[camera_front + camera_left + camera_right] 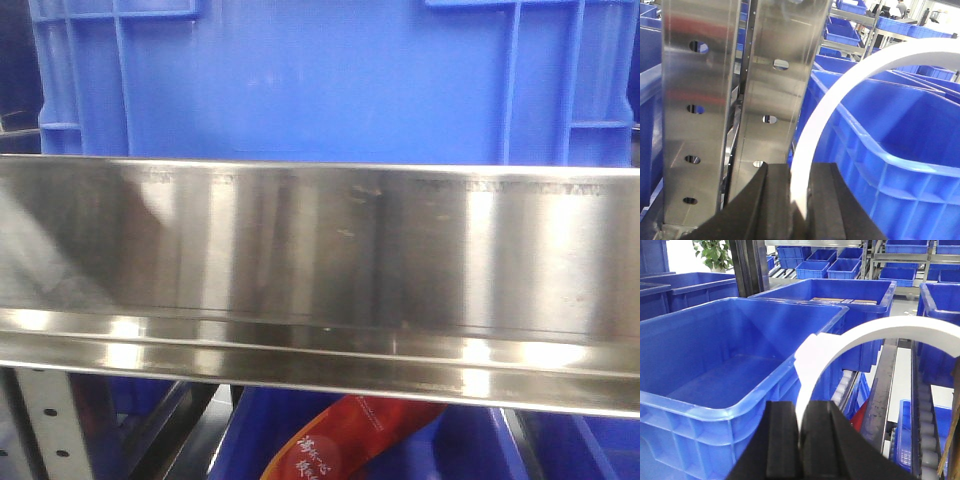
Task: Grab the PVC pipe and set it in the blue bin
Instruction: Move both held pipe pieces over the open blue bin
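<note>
Steel racking [705, 135] behind; white curved PVC pipe [812, 135] clamped by left gripper [794, 187], right gripper [800, 422] (bowed); blue plastic bin [700, 407] rim could be snagged.

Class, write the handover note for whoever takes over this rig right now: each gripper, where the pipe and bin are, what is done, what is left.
Grippers: the left gripper is shut on a white curved pipe. The right gripper is also shut on a white curved pipe. I cannot tell whether it is the same piece.
Things: an open bin lies just left of the right gripper, and the pipe is outside its rim. The front view shows a steel rail with a blue bin behind it.
Done: pipe grabbed.
Left: carry it over the bin and release.
</note>
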You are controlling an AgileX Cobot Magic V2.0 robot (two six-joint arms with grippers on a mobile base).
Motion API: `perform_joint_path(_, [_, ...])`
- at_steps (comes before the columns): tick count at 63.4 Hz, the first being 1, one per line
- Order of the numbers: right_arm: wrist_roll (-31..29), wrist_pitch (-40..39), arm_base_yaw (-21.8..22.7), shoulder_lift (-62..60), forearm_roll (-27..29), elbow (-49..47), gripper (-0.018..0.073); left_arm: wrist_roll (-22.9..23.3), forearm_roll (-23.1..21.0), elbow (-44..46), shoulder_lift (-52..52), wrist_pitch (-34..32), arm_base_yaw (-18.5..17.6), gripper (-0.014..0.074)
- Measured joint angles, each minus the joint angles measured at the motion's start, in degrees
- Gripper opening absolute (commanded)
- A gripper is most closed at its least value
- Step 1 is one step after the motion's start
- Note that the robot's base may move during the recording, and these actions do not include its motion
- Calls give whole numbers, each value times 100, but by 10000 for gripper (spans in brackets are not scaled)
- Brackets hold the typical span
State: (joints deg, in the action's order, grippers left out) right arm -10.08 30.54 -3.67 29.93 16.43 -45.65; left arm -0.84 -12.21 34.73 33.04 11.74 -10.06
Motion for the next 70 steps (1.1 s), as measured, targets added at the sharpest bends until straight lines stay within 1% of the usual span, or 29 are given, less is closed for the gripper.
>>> perform_joint_path(11, [0, -47, 0, 0, 44, 0, -169, 0, 10, 91, 0, 163, 0, -111])
perform_joint_path(22, [0, -112, 0, 0, 63, -51, -169, 0, 21, 470, 0, 393, 0, -111])
perform_joint_path(29, [0, -125, 0, 72, 275, -137, -169, 0, 21, 761, 118, 707, -16, -111])
perform_joint_path(42, [0, -125, 0, 282, 446, -291, -169, -13, 21, 1208, 503, 913, -358, -111])
perform_joint_path(54, [0, -125, 0, 390, 468, -620, -169, -61, 21, 1717, 961, 923, -781, -111])
perform_joint_path(61, [0, -68, 0, 595, 480, -832, -169, -61, 21, 2047, 1396, 910, -1077, -111])
perform_joint_path(70, [0, 79, 0, 942, 567, -1038, -169, -61, 295, 2433, 2001, 884, -1438, -111])
